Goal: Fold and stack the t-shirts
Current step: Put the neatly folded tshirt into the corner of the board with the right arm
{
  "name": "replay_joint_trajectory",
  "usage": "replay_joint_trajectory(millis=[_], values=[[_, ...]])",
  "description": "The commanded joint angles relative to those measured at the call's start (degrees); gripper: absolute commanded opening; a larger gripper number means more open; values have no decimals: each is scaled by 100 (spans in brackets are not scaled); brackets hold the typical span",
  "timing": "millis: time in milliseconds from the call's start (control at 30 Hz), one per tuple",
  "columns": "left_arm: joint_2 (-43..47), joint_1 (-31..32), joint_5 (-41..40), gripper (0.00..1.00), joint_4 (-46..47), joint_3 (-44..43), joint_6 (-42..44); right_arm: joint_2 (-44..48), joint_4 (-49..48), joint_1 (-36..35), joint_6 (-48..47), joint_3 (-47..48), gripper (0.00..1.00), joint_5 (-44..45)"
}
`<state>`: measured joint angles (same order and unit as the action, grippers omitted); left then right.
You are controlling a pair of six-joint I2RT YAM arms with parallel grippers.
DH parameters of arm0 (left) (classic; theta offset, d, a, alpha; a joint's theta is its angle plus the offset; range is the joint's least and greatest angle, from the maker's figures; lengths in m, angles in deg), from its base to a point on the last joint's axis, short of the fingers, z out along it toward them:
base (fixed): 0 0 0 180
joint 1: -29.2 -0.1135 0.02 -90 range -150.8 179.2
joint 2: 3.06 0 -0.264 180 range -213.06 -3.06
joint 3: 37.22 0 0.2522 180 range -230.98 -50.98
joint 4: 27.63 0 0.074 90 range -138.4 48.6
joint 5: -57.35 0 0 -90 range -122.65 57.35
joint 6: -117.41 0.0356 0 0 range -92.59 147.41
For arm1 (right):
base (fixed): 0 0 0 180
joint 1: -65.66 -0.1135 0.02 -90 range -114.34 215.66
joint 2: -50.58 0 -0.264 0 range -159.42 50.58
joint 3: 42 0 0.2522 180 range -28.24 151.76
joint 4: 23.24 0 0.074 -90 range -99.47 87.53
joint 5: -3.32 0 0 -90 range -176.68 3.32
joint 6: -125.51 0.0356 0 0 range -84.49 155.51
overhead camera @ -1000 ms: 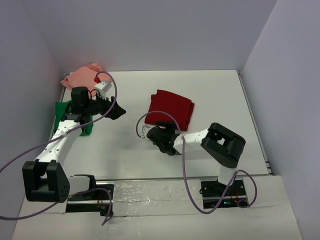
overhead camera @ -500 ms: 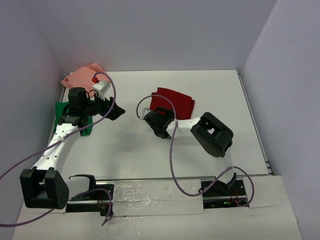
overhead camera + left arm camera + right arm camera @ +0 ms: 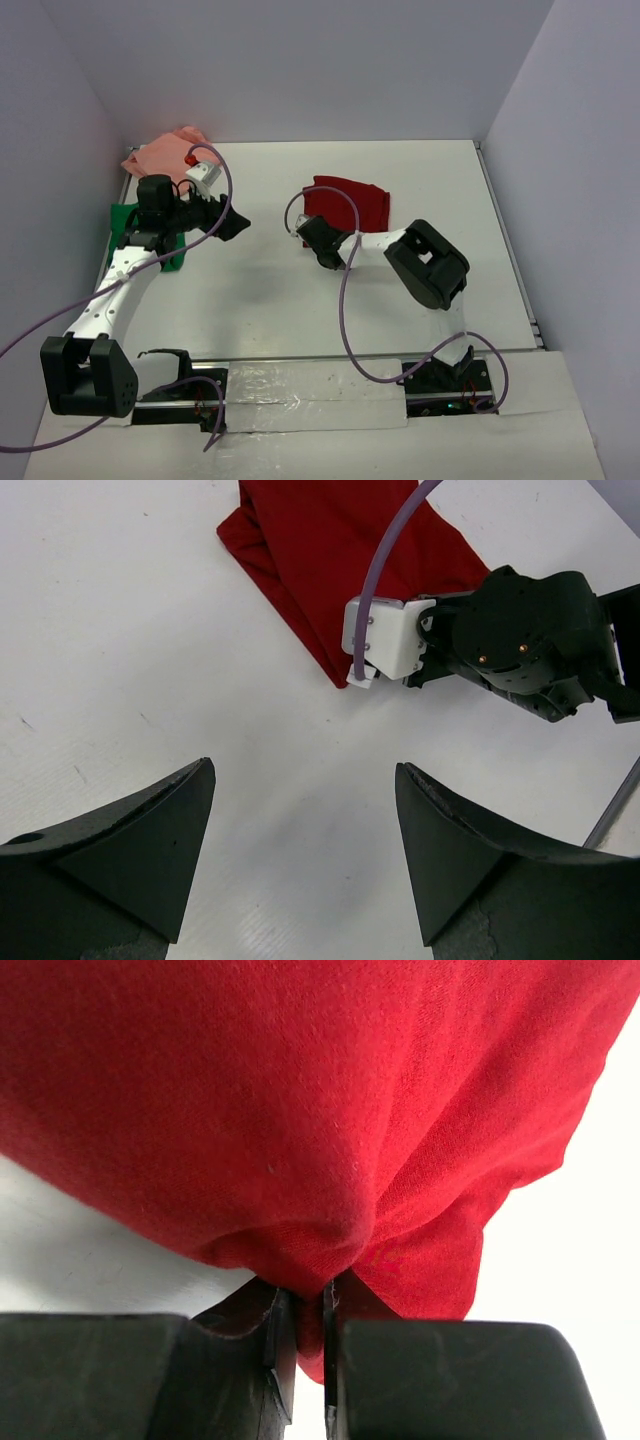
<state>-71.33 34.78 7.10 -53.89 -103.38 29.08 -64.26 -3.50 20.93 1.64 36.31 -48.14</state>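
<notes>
The dark red t-shirt (image 3: pixel 352 205) lies folded on the white table (image 3: pixel 440 180), right of centre. My right gripper (image 3: pixel 313 227) sits at its near-left edge. In the right wrist view the fingers (image 3: pixel 275 1335) are shut on a pinched fold of the red cloth (image 3: pixel 300 1110). My left gripper (image 3: pixel 236 225) hovers open and empty over bare table left of centre (image 3: pixel 305 770), with the red t-shirt (image 3: pixel 320 560) ahead of it. The bright green t-shirt (image 3: pixel 124 219) lies under the left arm, partly hidden. The salmon pink t-shirt (image 3: pixel 162 153) lies bunched in the far left corner.
Grey walls close in the table on the left, back and right. Purple cables (image 3: pixel 345 300) loop from both arms over the near half of the table. The right arm's elbow (image 3: pixel 430 262) stands just near-right of the red shirt.
My right gripper has moved forward to the red shirt's near-left edge and shut on the cloth. The left arm has barely moved.
</notes>
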Motion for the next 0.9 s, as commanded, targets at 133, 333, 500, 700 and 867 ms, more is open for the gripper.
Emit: replay_joint_trajectory(millis=[133,333,500,700,867], values=[[156,-5,-54,82,71,-139,105,481,447,-264,231,258,0,-497],[428,-189,-292,82,212,-77,35,77,1203,-370,653,1732,0,-989],[701,-312,-1055,82,405,151,-88,-275,1011,-361,645,2666,0,-902],[929,-549,-1057,82,344,283,-44,-1039,1204,-343,486,3791,0,-892],[1096,-550,-934,83,248,301,-35,-1802,1845,-361,749,5004,0,-1191]])
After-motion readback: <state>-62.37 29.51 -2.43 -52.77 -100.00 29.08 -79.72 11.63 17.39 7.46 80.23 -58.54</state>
